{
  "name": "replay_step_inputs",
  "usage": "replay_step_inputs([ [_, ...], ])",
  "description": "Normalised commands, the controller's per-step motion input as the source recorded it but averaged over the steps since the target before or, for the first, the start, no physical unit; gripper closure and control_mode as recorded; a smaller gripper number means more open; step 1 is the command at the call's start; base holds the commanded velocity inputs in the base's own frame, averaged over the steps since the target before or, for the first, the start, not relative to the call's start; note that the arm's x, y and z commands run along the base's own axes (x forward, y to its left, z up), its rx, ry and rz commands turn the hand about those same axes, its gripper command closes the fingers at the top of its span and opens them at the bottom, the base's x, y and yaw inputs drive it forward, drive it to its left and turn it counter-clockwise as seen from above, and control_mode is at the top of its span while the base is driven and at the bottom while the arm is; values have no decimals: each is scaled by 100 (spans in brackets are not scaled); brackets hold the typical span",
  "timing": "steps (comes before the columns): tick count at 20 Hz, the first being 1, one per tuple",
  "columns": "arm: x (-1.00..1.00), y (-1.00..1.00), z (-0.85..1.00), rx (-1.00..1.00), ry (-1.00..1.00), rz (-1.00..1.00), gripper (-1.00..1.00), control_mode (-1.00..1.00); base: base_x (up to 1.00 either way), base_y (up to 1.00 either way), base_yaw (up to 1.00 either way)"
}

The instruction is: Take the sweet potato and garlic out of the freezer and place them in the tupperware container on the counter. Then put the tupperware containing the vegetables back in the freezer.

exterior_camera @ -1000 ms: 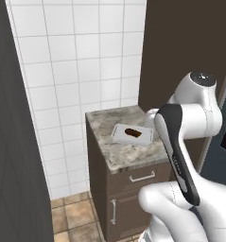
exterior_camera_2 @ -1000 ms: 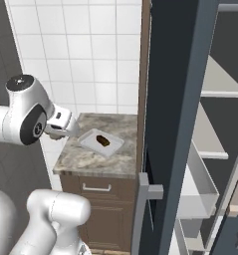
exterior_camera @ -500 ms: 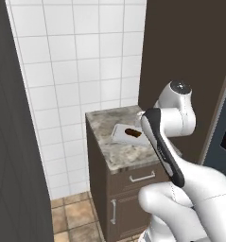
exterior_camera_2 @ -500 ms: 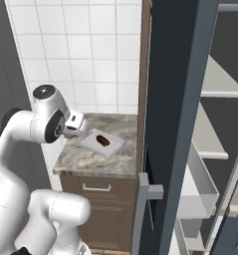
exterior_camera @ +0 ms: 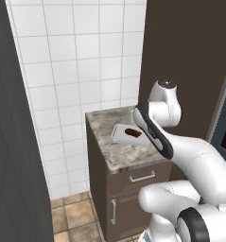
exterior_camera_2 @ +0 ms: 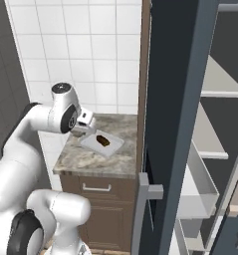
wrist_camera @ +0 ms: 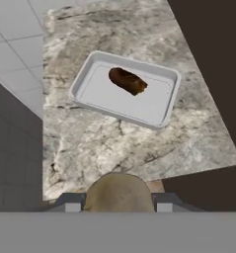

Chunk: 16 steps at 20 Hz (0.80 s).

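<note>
The gripper (wrist_camera: 119, 207) is closed partway on the garlic (wrist_camera: 119, 193), a rounded olive-tan lump seated between its two dark finger tips at the bottom of the hand view, and it hangs above the near part of the counter (wrist_camera: 109, 143). Ahead of it on the stone top lies the tupperware container (wrist_camera: 161, 111), and the sweet potato (wrist_camera: 127, 81) rests inside it, toward the far rim. So one vegetable is judged placed, and the second is held over the counter but not yet above the tray. From the right base view the freezer (exterior_camera_2: 175, 119) stands open to the right of the counter, its shelves and door bins showing. Left to do, by this reading: carry the garlic over the tray, release it there, then lift the filled container into the freezer.
</note>
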Motion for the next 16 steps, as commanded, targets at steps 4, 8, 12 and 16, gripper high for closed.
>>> replay_step_inputs([
  [4, 43, -11, -41, 0, 8, 0, 100, -100, 0, 0, 0],
  [8, 31, -3, -59, 0, 0, 0, 100, -100, 0, 0, 0],
  [12, 25, 0, -44, 0, 0, 0, 100, -100, 0, 0, 0],
  [16, 23, 1, -18, 0, 0, 0, 100, -100, 0, 0, 0],
])
